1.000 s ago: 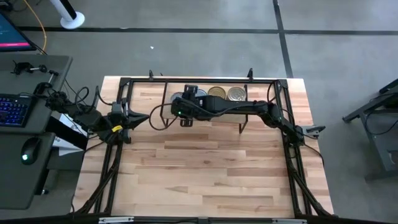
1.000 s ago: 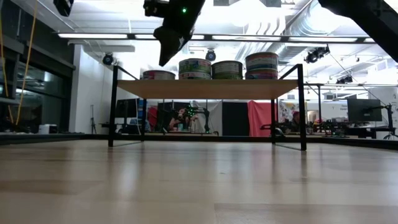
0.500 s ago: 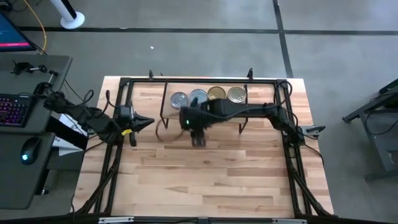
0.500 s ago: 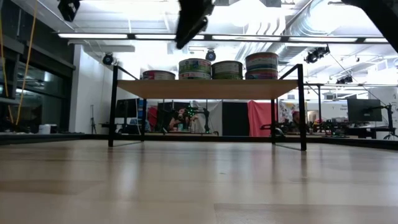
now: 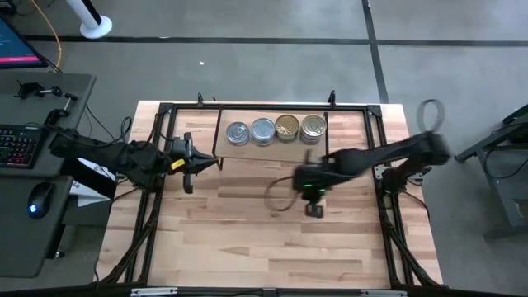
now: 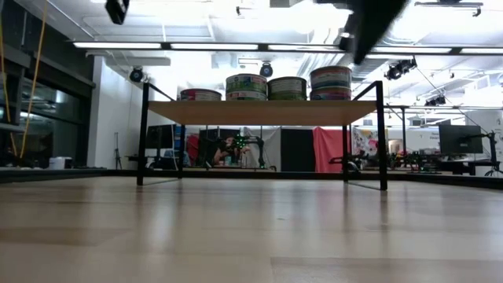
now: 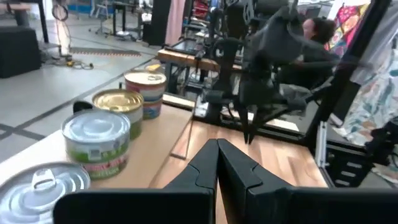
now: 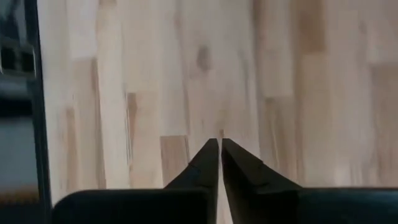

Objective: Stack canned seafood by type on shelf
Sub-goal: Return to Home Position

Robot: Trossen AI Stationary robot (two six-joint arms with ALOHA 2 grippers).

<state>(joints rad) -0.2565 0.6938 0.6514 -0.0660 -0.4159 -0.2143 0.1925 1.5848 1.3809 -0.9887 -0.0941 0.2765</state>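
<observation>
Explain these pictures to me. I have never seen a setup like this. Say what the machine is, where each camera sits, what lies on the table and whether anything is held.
This is a robot with two dark arms at a wooden table. Each arm ends in a two-finger gripper. One picture looks straight down from above. One looks level across the table top into the room behind. The other two come from cameras on the arms' wrists, looking past their own fingers. Toward the back of the table stands a low shelf. It carries round tins of seafood in a row: one single tin and three taller piles. The left gripper hangs near the shelf's left end. The right gripper is over bare table in front of the shelf. Both are shut and hold nothing.
</observation>
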